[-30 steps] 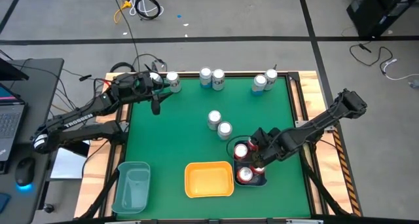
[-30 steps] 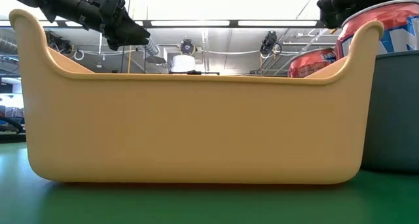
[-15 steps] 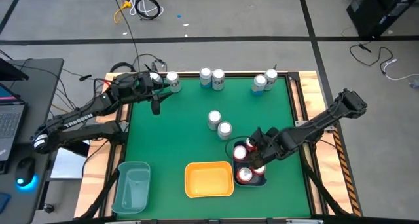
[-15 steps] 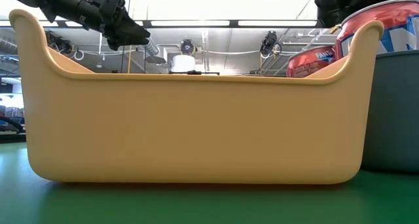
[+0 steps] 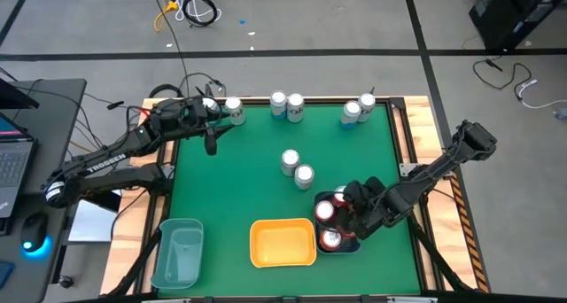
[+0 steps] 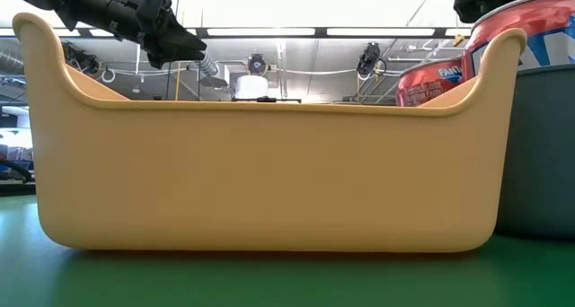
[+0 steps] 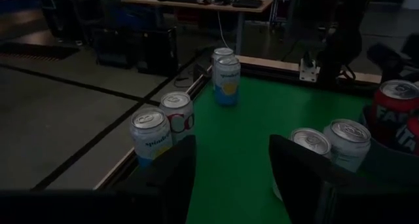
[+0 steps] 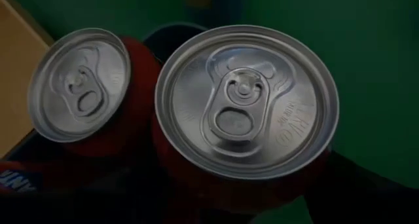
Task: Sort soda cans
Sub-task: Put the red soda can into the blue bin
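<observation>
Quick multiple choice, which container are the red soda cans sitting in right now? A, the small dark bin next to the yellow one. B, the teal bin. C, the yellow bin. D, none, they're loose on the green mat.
A: in the high view the red soda cans stand in the small dark bin beside the yellow bin, while the teal bin holds no cans.

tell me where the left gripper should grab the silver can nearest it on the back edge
Grip the silver can around its round side wall at mid-height, coming level from the table's open middle. It stands upright at the back-left corner, and the left gripper is already close beside it.
</observation>
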Tool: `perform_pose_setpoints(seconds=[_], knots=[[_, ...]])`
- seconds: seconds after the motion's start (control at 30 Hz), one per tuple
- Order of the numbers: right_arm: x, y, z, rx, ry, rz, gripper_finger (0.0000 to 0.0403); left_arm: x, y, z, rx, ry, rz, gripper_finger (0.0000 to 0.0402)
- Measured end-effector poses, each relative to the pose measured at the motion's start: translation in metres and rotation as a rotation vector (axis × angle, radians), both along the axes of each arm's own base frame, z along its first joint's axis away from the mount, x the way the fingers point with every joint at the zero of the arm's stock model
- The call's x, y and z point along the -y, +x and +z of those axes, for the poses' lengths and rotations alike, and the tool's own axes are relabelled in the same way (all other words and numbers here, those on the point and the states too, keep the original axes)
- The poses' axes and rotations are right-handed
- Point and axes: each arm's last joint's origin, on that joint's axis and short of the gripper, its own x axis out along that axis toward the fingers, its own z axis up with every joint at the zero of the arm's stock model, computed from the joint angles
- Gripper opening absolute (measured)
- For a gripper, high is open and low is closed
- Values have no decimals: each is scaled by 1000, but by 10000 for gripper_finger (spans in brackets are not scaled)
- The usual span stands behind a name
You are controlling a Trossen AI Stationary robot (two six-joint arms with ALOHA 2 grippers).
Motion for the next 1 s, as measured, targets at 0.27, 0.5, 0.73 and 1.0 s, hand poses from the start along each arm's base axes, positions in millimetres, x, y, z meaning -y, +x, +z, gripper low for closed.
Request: perform_pose_setpoints(seconds=[0.27,0.5,0.73,1.0], knots=[[-3,1,-5,-13,73,31,379,0,0,0,5,-14,3,198],[-2,3,-1,-38,75,71,336,0,0,0,5,-14,3,198],[4,11,25,-54,45,89,302,0,0,0,5,-14,3,198],[30,27,47,-52,-14,71,238,0,0,0,5,-13,3,198]])
